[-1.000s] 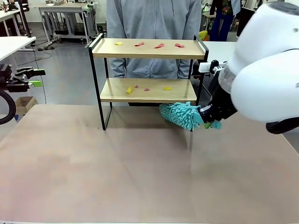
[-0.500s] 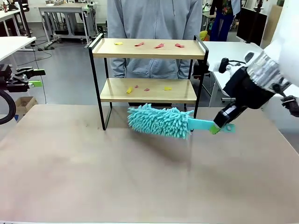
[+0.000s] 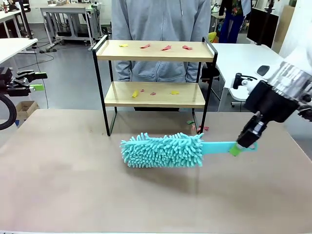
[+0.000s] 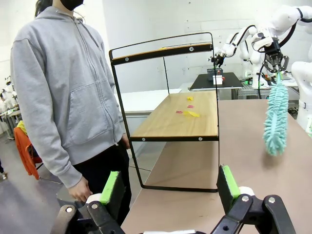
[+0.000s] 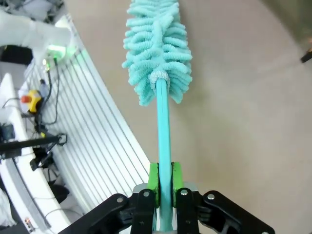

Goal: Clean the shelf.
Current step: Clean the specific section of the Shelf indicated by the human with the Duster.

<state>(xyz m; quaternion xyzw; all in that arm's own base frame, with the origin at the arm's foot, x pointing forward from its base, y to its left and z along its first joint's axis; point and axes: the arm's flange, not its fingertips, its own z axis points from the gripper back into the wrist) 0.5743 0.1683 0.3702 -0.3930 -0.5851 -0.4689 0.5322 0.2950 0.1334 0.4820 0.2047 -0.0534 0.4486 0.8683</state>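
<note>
two light wooden boards in a thin black frame are making up the shelf (image 3: 153,51), which is standing at the far side of the table (image 3: 73,185), just in front of the person (image 3: 161,29). paper scraps (image 3: 165,47) are lying on both boards. the shelf is looking light and stiff, so by judgement a hard push is likely to slide or tip it; a frame post is the safest place to steady it.

the duster (image 3: 163,150) is looking light, with a soft, fluffy head and a thin, rigid handle (image 3: 219,146). the right gripper (image 3: 242,145) is clamping the far end of that handle between its green pads. this grip is giving long reach but little leverage.

the right arm is coming in from the right, with its wrist angled down and inward. it is holding the duster sloping down toward its head, over the table, in front of the shelf and apart from it.

the left gripper (image 4: 168,185) is standing wide open and holding nothing, well off to the shelf's left.
</note>
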